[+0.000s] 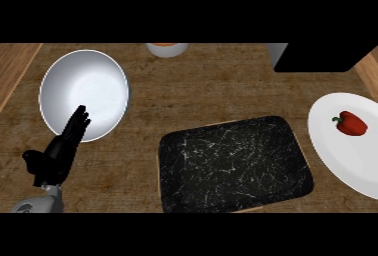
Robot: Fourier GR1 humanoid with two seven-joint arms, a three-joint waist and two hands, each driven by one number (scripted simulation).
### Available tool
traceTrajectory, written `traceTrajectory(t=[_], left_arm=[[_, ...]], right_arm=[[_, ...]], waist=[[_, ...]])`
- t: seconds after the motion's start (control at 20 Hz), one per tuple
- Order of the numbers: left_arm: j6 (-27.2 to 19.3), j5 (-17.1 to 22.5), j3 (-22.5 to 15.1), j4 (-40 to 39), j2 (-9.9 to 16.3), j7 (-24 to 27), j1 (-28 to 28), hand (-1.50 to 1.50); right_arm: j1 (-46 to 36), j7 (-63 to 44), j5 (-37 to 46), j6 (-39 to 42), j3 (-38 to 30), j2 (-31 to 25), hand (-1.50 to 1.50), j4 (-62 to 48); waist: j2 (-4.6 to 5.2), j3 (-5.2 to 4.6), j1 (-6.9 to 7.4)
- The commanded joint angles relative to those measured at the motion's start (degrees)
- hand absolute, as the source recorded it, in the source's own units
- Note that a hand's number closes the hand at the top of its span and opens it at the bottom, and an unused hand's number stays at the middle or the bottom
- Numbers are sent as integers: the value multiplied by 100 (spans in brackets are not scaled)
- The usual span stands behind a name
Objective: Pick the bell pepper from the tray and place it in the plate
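A red bell pepper [351, 123] with a green stem lies on the white plate [336, 155] at the right edge of the head view. The black marbled tray [232, 164] sits in the middle of the counter with nothing on it. My left hand [60, 150] stands at the lower left with straight fingers pointing up, overlapping the lower rim of a white bowl [85, 92]. It holds nothing. My right hand does not show.
A white cup [167, 49] with something orange inside stands at the back centre. A black box-shaped object [325, 56] stands at the back right. Bare wooden counter lies between the tray and the plate and bowl.
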State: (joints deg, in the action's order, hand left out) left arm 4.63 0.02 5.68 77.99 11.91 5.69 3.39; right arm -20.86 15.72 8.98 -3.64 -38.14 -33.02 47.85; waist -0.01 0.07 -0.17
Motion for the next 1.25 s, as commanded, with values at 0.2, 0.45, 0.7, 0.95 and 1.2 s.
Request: traceTrajectory(t=[0.2, 0.45, 0.7, 0.95, 1.2], left_arm=[[178, 38, 43, 124, 73, 252, -364, 0], [-266, -262, -181, 12, -316, 186, -55, 0], [9, -73, -24, 27, -69, 27, 61, 0], [94, -97, 15, -360, -85, 433, 1, 0], [-16, -62, -8, -165, -183, 84, 91, 0]], right_arm=[[702, 985, -1351, 1578, -1221, -881, -150, -1040], [1057, 2155, -1226, 2347, -1255, -1502, -150, -2365], [1593, 3129, -1022, 2985, -1163, -1833, -150, -2916], [1620, 3594, -808, 2868, -954, -1856, -150, -3195], [1756, 3917, -804, 2655, -967, -1834, -150, -3314]], waist=[[9, 5, 13], [31, 18, 55], [33, 33, 57], [32, 33, 69], [23, 47, 54]])
